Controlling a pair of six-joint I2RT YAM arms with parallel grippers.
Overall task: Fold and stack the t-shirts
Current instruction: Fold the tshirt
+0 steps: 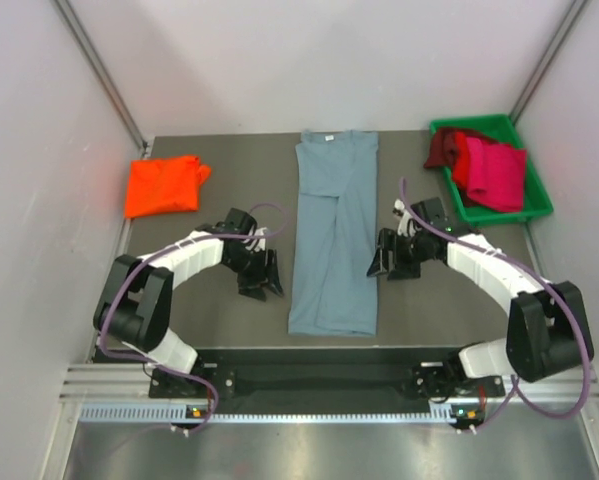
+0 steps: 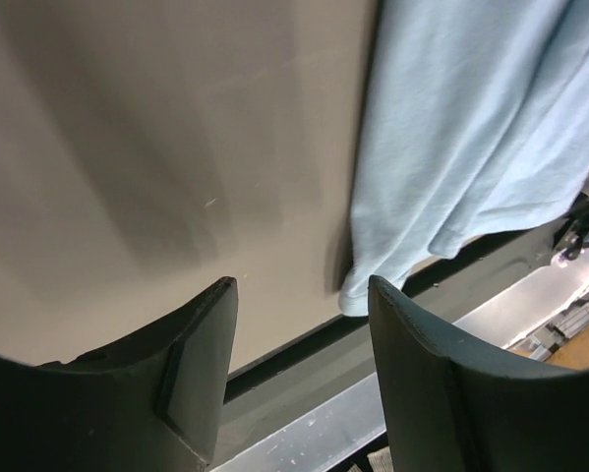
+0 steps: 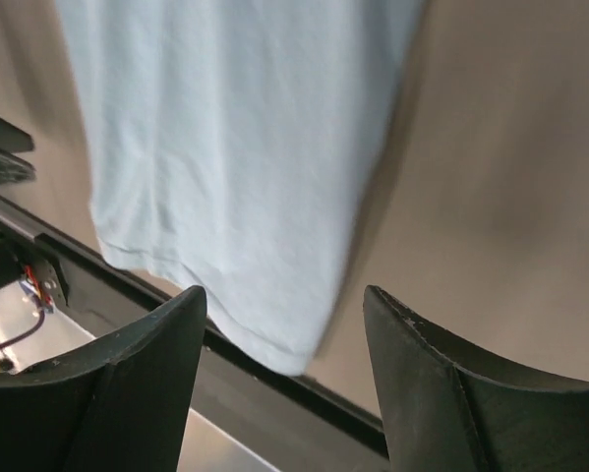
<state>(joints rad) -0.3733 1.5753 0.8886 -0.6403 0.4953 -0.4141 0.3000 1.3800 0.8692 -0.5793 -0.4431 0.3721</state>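
A slate blue-grey t-shirt (image 1: 332,230) lies in the middle of the table as a long narrow strip, sides folded in, collar at the far end. It shows in the left wrist view (image 2: 471,138) and in the right wrist view (image 3: 235,147). A folded orange-red t-shirt (image 1: 162,185) lies at the far left. Crimson and magenta t-shirts (image 1: 489,170) sit in the green bin (image 1: 539,205). My left gripper (image 1: 261,278) is open and empty, left of the strip, also in its wrist view (image 2: 299,295). My right gripper (image 1: 391,262) is open and empty, right of the strip, also in its wrist view (image 3: 284,300).
The green bin stands at the far right corner. White walls close in the table on three sides. The near table edge and a metal rail (image 1: 309,395) run in front of the arm bases.
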